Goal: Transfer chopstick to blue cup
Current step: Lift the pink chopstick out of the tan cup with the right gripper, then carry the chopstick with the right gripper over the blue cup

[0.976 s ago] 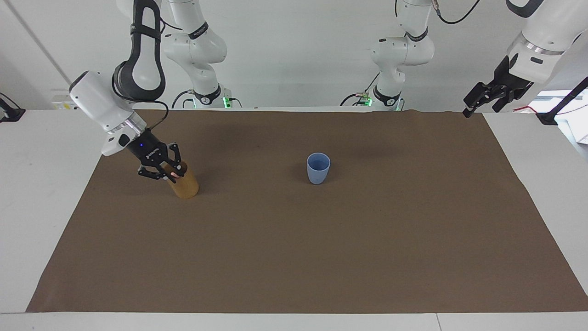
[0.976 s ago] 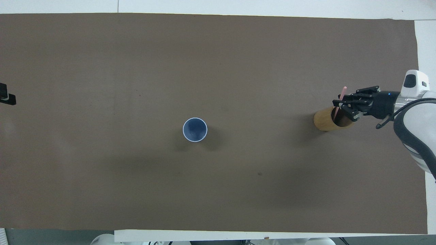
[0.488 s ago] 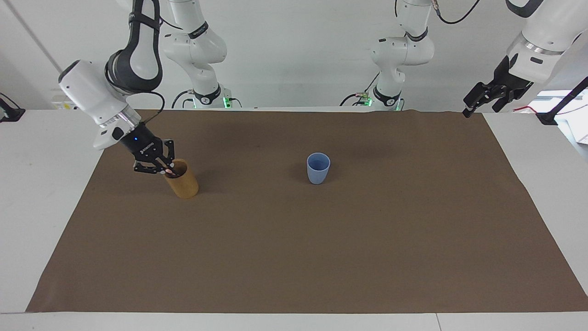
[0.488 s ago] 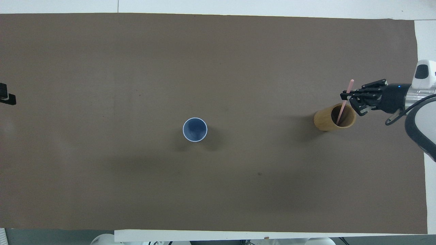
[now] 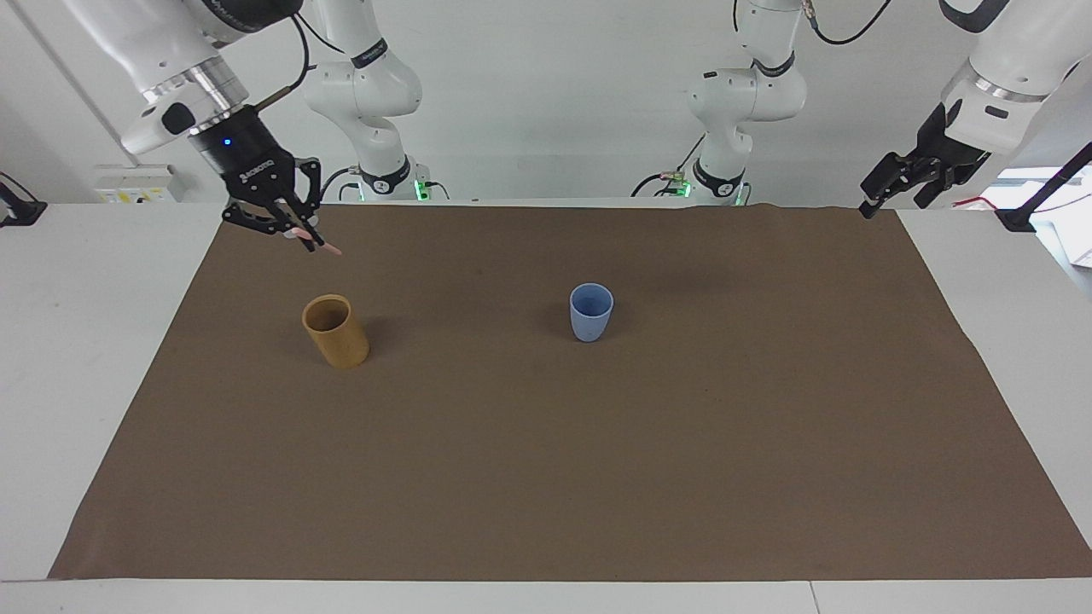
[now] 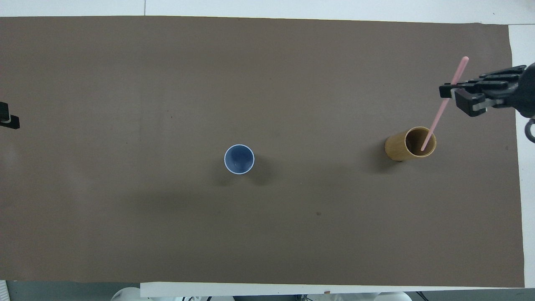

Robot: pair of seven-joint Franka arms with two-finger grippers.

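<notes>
My right gripper point(image 5: 288, 223) is shut on a thin pale-pink chopstick point(image 5: 322, 246) and holds it tilted in the air, over the mat beside the tan cup point(image 5: 336, 333). In the overhead view the chopstick point(image 6: 439, 110) runs slantwise from the gripper point(image 6: 449, 94) down across the tan cup's mouth point(image 6: 411, 144). The light-blue cup point(image 5: 590, 313) stands upright and empty at the middle of the mat, also seen from overhead point(image 6: 239, 159). My left gripper point(image 5: 887, 183) waits raised over the mat's corner at the left arm's end.
A brown mat point(image 5: 546, 469) covers most of the white table. The tan-brown cylindrical cup stands toward the right arm's end of it. Robot bases stand along the table's edge nearest the robots.
My right gripper has risen from the tan cup's mouth, drawing the pink chopstick up and out of the cup. The left arm and both cups have not moved.
</notes>
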